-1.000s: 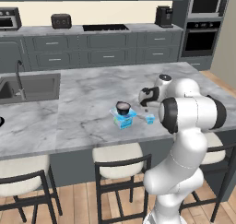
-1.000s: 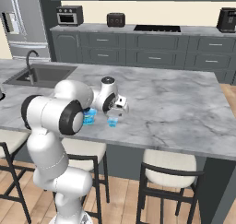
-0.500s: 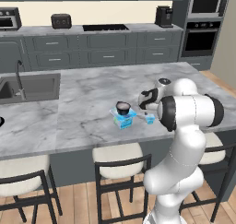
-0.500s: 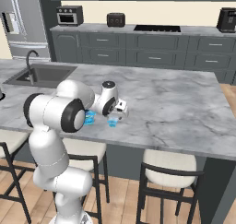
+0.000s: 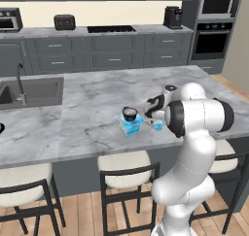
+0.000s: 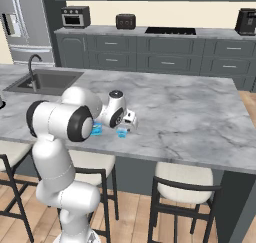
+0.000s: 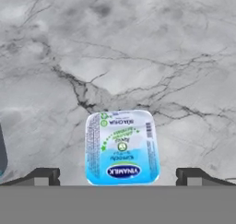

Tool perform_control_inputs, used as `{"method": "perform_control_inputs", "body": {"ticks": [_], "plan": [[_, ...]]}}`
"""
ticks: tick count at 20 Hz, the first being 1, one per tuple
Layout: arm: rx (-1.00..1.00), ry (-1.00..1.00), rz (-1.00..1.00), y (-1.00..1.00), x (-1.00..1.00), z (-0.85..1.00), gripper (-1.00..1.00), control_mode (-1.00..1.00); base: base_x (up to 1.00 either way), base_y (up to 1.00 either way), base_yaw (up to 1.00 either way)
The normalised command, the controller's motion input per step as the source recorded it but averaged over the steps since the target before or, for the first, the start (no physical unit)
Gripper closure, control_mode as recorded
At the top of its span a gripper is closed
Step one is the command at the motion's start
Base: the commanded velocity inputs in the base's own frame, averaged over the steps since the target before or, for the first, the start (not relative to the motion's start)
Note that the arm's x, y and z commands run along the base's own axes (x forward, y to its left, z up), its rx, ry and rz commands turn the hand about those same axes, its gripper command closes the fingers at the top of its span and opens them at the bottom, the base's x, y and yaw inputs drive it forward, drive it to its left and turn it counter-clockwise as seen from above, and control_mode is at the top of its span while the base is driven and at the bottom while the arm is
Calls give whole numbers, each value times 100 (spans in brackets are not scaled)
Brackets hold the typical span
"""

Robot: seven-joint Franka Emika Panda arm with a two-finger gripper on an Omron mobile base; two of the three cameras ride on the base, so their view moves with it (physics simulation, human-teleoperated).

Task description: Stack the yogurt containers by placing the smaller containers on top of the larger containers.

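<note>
Marbled grey table (image 5: 87,118) carries the pale blue yogurt pack (image 5: 130,127) with the dark cup (image 5: 130,113) atop, while beside it the fingers (image 7: 45,176), spread apart, straddle the tiny light-blue cup (image 7: 121,146).

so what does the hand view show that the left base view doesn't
Hand view: the printed lid of the tiny light-blue cup seen from straight above, with its blue logo and barcode, centred between the two wide-apart fingertips of the open gripper.

Left base view: the small dark round cup sitting on the pale blue boxy pack, plus the sink, the stools and the back cabinets.

Both: the marble counter and the tiny cup, which in the left base view is a small blue spot beside the arm.
</note>
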Motion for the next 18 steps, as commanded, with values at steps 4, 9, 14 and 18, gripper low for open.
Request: {"method": "perform_control_inputs", "body": {"ticks": [4, 9, 14, 18], "plan": [[0, 0, 0, 0, 3, -6, -100, -100, 0, 0, 0], [0, 0, 0, 0, 6, -2, -100, -100, 0, 0, 0], [0, 0, 0, 0, 14, -6, -100, -100, 0, 0, 0], [-1, 0, 0, 0, 3, -8, -100, -100, 0, 0, 0]]}}
